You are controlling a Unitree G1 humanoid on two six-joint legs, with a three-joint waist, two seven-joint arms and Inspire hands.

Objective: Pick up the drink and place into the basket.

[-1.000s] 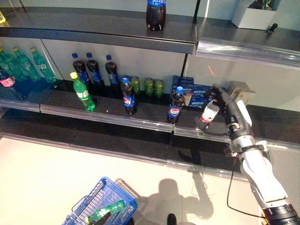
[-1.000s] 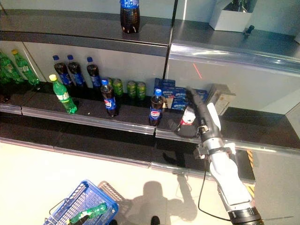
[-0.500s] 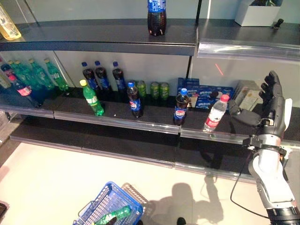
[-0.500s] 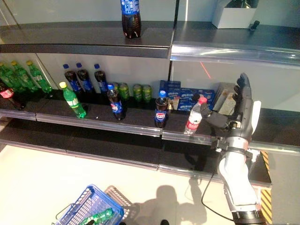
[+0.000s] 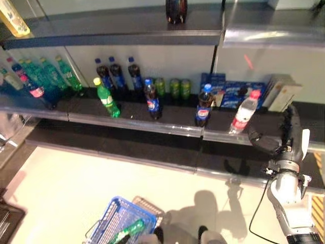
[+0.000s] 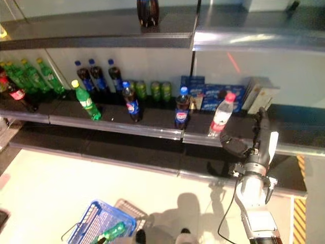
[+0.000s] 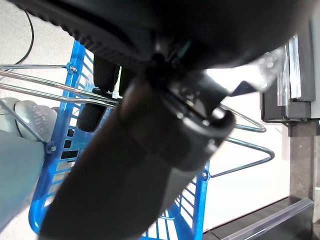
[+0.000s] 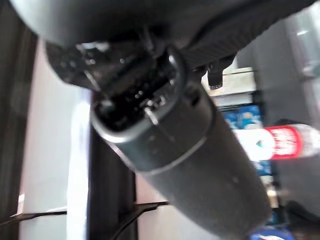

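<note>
Because the shelf keeps its drinks upright along the front edge, I see the water bottle standing free, just beside my right hand, whose fingers are straight, holding nothing. Only the left wrist view shows my left hand curled round the basket handle.

Clear gap beside water bottle
</note>
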